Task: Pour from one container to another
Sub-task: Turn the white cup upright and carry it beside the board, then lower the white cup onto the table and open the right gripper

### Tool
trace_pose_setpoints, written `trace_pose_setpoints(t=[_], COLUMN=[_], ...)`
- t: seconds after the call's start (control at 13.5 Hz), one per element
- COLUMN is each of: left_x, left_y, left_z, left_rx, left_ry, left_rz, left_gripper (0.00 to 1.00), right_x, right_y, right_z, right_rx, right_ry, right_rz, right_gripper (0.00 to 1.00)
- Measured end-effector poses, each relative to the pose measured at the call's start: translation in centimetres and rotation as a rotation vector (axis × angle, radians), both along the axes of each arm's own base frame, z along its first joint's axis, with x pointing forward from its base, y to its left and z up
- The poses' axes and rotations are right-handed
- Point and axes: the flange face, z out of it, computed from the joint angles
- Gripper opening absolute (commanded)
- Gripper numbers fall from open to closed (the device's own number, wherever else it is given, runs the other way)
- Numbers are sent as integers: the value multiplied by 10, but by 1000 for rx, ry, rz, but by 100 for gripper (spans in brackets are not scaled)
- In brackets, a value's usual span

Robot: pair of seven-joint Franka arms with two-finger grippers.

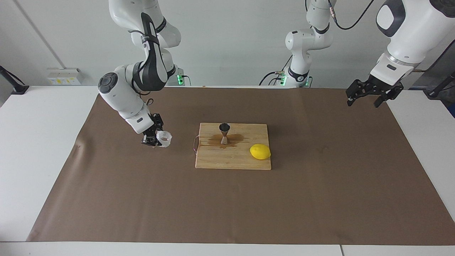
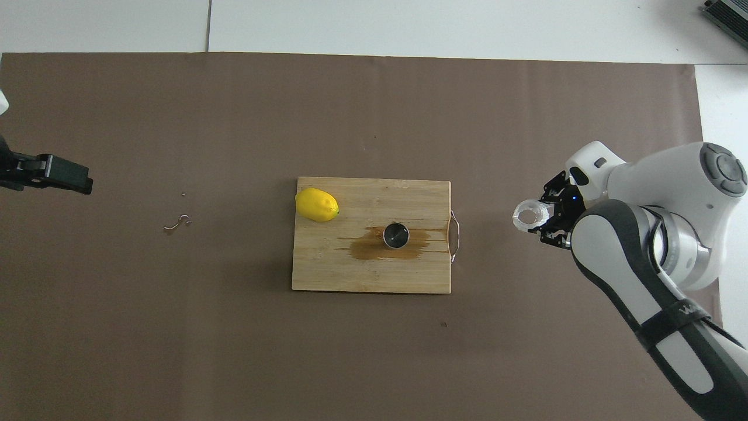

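The right gripper had its fingers clasped on the cup by the counter; next, set it down and let go; the left gripper waited, fingers wide

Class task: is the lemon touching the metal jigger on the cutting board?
Apart. The overhead view shows bare board between the lemon and the jigger; the facing view agrees.

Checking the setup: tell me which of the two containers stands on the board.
The jigger: shiny metal, hourglass-shaped, upright on the board in a brown spill. The whitish cup is off the board, at the right claw.
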Motion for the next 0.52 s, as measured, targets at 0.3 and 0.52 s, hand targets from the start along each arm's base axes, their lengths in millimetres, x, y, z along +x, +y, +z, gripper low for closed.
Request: trace_pose_setpoints(t=[0.3,0.52], left_x=[0,0], left_y=[0,0], left_z=[0,0], left_rx=[0,0], left_ry=[0,0], left_rz=[0,0], left_gripper=[100,100], right_x=[-9,-11], right_y=[-41,-61], right_z=[-22,-36], right_rx=[90,108], right_ry=[-9,-8], right_rz=[25,24], right_gripper=[0,0])
